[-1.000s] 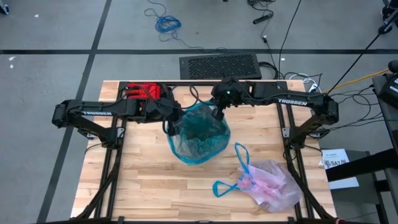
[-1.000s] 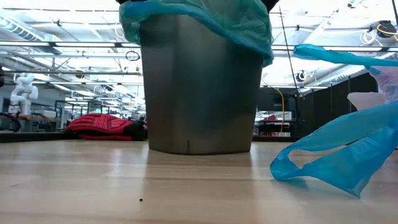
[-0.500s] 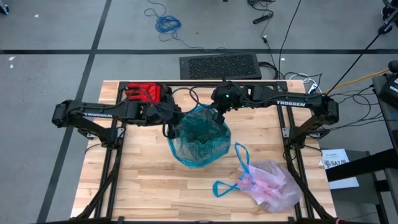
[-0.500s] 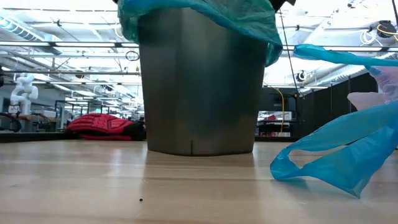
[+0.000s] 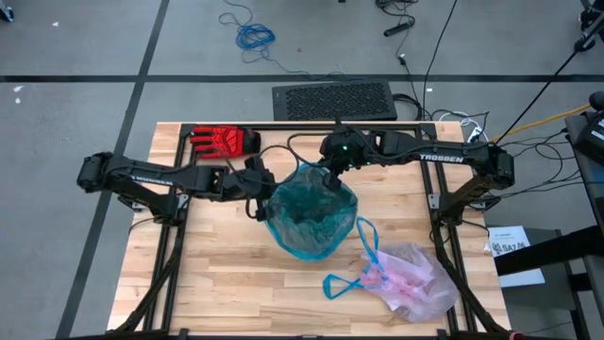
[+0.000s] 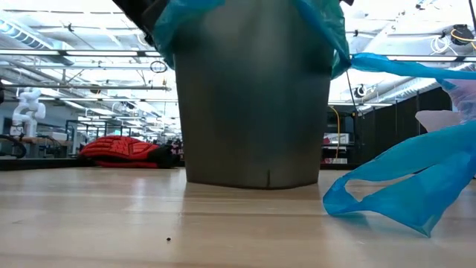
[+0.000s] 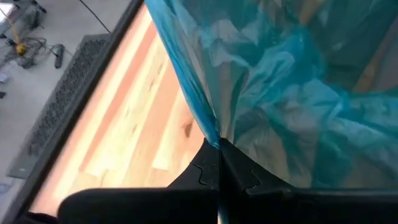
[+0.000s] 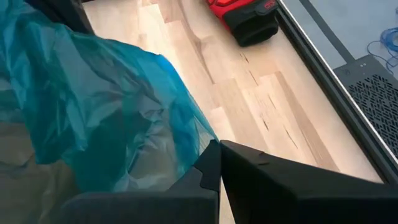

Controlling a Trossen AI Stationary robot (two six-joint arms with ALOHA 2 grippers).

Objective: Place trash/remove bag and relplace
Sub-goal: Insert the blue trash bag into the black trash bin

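At table centre, both grippers dragged teal bag (image 5: pixel 311 219) downward.

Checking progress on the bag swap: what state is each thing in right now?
Bin: upright on the table.
Teal bag: draped over the bin's rim, mouth open.
Pink bag: removed, lying on the table.
Left gripper: shut on teal bag.
Right gripper: shut on teal bag.
Red glove: lying flat.
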